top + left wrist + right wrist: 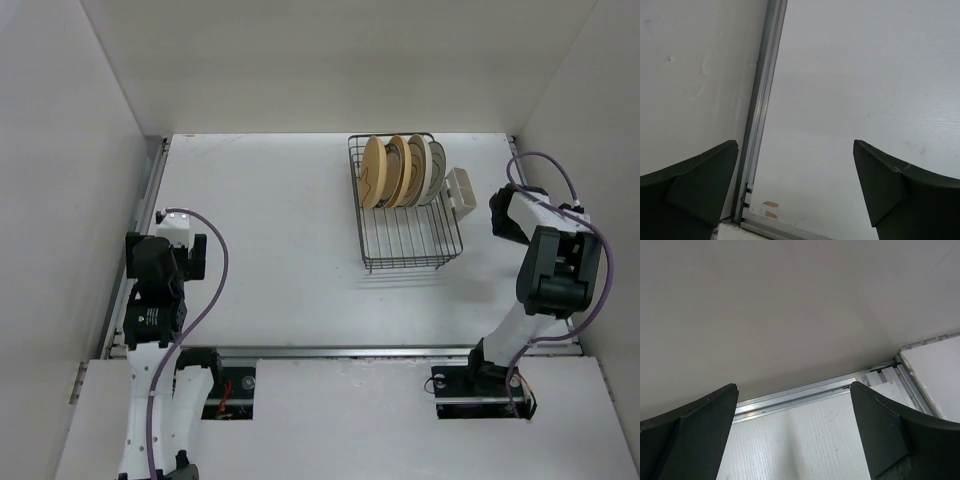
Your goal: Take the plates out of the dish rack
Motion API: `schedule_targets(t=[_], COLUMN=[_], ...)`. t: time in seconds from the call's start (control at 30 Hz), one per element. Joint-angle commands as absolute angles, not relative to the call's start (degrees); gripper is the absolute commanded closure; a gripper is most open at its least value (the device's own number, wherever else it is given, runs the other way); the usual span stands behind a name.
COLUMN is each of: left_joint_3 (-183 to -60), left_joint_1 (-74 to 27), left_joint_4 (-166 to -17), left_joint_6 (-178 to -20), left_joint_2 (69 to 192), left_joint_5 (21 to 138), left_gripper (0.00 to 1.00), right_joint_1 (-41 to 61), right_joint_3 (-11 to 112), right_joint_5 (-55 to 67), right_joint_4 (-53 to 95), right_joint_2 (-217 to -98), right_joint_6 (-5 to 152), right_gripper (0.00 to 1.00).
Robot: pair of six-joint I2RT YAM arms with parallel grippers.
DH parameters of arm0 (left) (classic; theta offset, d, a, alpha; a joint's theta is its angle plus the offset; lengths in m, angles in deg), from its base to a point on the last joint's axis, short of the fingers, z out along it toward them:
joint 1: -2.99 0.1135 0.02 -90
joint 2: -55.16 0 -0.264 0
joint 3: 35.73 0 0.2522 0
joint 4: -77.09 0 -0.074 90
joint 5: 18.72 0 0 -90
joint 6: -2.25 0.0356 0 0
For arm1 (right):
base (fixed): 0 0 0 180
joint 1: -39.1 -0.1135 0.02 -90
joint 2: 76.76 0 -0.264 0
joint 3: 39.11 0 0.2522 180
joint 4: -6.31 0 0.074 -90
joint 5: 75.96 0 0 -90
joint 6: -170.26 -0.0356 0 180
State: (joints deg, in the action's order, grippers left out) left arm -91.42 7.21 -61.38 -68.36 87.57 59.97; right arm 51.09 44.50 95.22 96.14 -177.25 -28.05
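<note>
1. The plates (pixel 400 172) stand on edge in the dish rack (pixel 410 240), toward the far right corner of the bench (pixel 270 260).
2. Left jaws and right jaws are spread wide and empty.
3. Recommended: the right jaws pinch the top rim of the end yellow-tan plate (pixel 375 175) and lift vertically. Prong spacing appears tight.

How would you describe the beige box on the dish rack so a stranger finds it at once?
On the white table, find the dark wire dish rack toward the far right. On its right side, beside the upright plates, sits the beige box: the only solid, boxy thing there.
</note>
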Motion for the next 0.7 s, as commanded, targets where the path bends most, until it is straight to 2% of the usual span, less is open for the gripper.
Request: schedule_targets(t=[0.0,0.07,0.13,0.17,0.23,0.3,0.37,0.43,0.47,0.53,0.57,0.67], left_joint_3=[-91.06,-91.59,-92.28,-92.29,-94.13,-96.32,-97.73,-100.18,-101.24,-105.09,-106.69,-113.02], left_joint_1=[7.47,7.47,7.47,7.47,7.47,7.47,7.47,7.47,7.47,7.47,7.47,7.47], left_joint_4=[-60.85,-60.85,-58.93,-58.22,-55.59,-54.35,-54.35,-54.35,-53.65,-52.85,-51.89,-48.82], left_joint_6=[-67.81,-67.28,-65.0,-63.95,-62.01,-62.0,-62.0,-60.87,-60.08,-59.54,-59.54,-60.33], left_joint_2=[87.15,87.15,87.15,87.15,87.15,88.55,89.26,91.36,92.33,94.61,97.41,103.3], left_joint_5=[58.27,57.74,58.79,60.28,65.03,66.7,67.41,68.02,68.55,70.3,70.92,75.83], left_gripper=[0.0,0.0,0.0,0.0,0.0,0.0,0.0,0.0,0.0,0.0,0.0,0.0], right_joint_1=[50.88,50.88,50.88,50.88,50.88,50.18,49.04,48.34,46.76,43.95,41.15,40.24], right_joint_3=[45.14,45.14,50.48,53.63,64.84,69.9,77.19,81.6,82.4,79.17,74.54,67.57], right_joint_5=[96.13,96.13,96.13,96.13,94.38,93.67,86.84,79.99,71.6,64.52,54.83,33.71], right_joint_4=[99.35,99.35,99.35,99.35,99.35,99.35,99.35,95.77,85.04,73.92,62.72,48.85], right_joint_2=[-176.25,-176.25,-177.3,-178.27,-180.55,-181.44,-180.92,-179.51,-178.72,-173.9,-171.62,-162.65], right_joint_6=[-29.52,-28.56,-22.79,-12.66,-3.54,2.97,6.24,20.76,29.98,47.89,52.96,62.76], right_gripper=[0.0,0.0,0.0,0.0,0.0,0.0,0.0,0.0,0.0,0.0,0.0,0.0])
